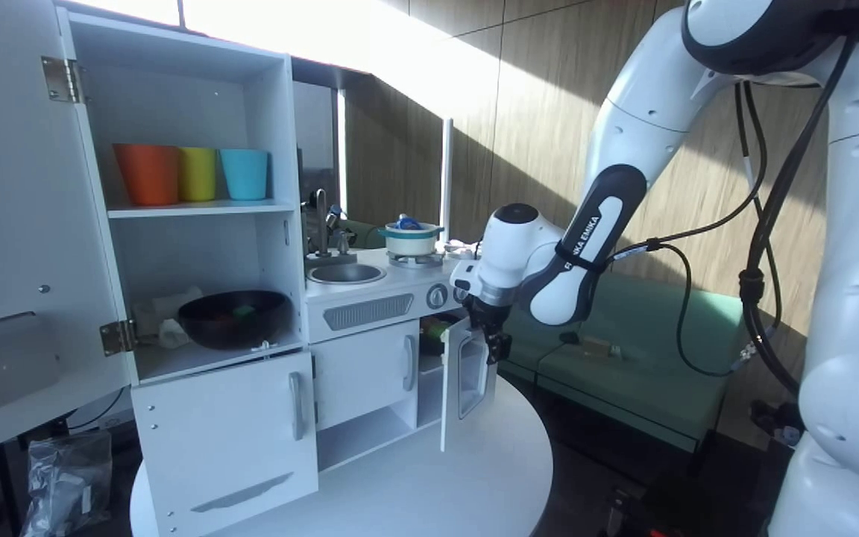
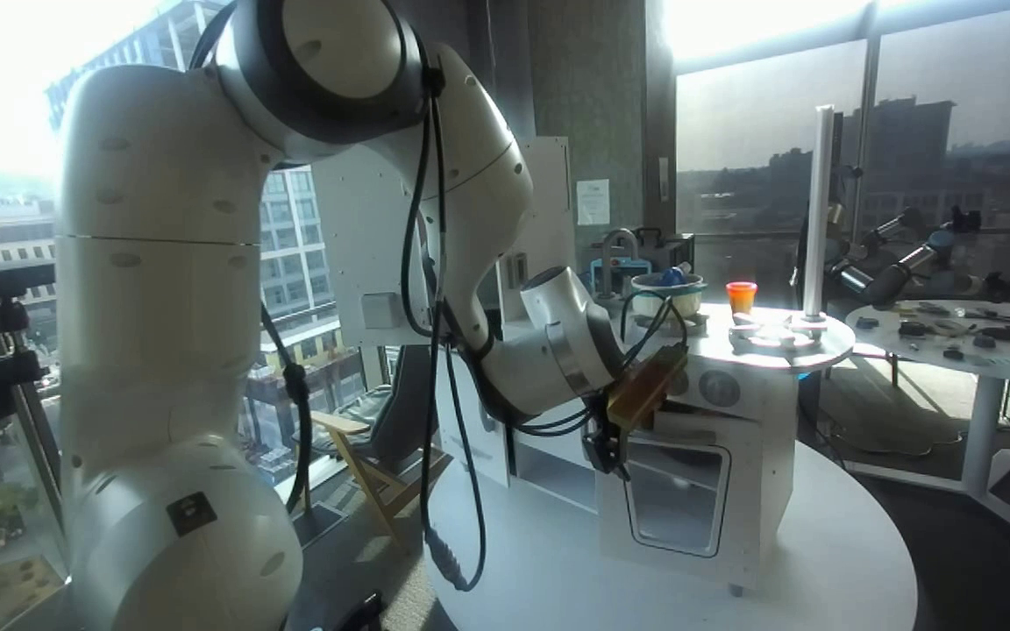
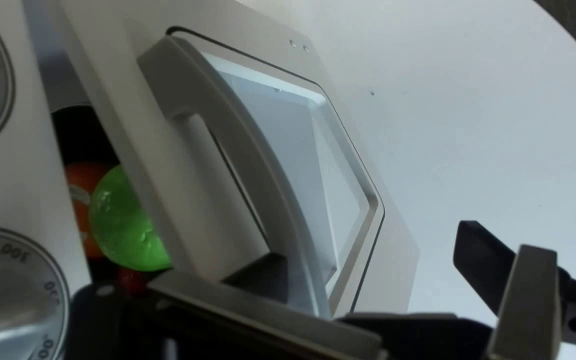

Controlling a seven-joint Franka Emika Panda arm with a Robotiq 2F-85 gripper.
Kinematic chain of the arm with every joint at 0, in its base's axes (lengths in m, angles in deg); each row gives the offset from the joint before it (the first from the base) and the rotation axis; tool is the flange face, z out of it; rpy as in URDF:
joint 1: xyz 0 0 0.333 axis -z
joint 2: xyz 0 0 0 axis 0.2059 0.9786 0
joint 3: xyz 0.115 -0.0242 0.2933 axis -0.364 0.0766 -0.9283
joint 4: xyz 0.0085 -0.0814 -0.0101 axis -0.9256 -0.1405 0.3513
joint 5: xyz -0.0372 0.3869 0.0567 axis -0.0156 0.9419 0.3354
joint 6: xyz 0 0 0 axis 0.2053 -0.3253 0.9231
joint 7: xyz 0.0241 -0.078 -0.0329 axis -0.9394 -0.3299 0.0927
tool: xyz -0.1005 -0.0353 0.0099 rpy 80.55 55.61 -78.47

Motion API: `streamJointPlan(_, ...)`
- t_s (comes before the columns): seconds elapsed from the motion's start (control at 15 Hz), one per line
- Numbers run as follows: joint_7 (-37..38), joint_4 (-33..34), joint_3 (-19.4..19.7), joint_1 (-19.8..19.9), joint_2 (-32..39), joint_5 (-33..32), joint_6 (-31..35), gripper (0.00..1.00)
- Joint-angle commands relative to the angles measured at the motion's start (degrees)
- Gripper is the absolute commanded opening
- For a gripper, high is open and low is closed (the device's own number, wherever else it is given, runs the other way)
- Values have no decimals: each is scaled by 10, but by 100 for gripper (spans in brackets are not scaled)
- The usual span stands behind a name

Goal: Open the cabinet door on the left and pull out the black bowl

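The wide, shallow, round, dull black bowl (image 1: 232, 332) sits on the lower shelf (image 1: 165, 362) of the tall white cabinet (image 1: 168, 104), a small green thing (image 1: 244, 310) inside it. The cabinet's large white hinged door (image 1: 12, 186) already stands swung out, but the small oven door, with another black bowl behind it, is still being opened. Viewed from the cabinet's front, the bowl lies well to the left of the black two-fingered hand (image 3: 370, 265), beyond the closed white cupboard door (image 1: 366, 373) between them. The hand is at the small white oven door (image 1: 450, 418), which stands ajar: its fingers are wide apart, one on each side of the grey arched handle (image 3: 240, 145), gripping nothing; whether the inner one touches the handle cannot be told. Being round, either bowl has no long axis, so the coming move probably calls for swinging the oven door wider, then backing clear of the handle to reach the bowl just inside the oven.
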Motion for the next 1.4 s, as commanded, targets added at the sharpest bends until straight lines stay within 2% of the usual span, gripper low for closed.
streamJointPlan(0.0,45,-40,21,6,-35,-12,-17,100)
streamJointPlan(0.2,111,-84,48,16,-82,-27,15,100)
streamJointPlan(0.33,139,-109,67,23,-110,-32,2,100)
streamJointPlan(0.47,194,-123,86,32,-135,-60,-3,100)
streamJointPlan(0.6,275,-125,99,44,-162,-116,-1,100)
streamJointPlan(0.87,463,-125,80,64,-245,-258,-74,100)
streamJointPlan(1.07,589,-138,55,55,-293,-304,-109,100)
streamJointPlan(1.27,557,-147,48,32,-280,-281,-55,100)
streamJointPlan(1.33,516,-141,53,17,-251,-256,-24,100)
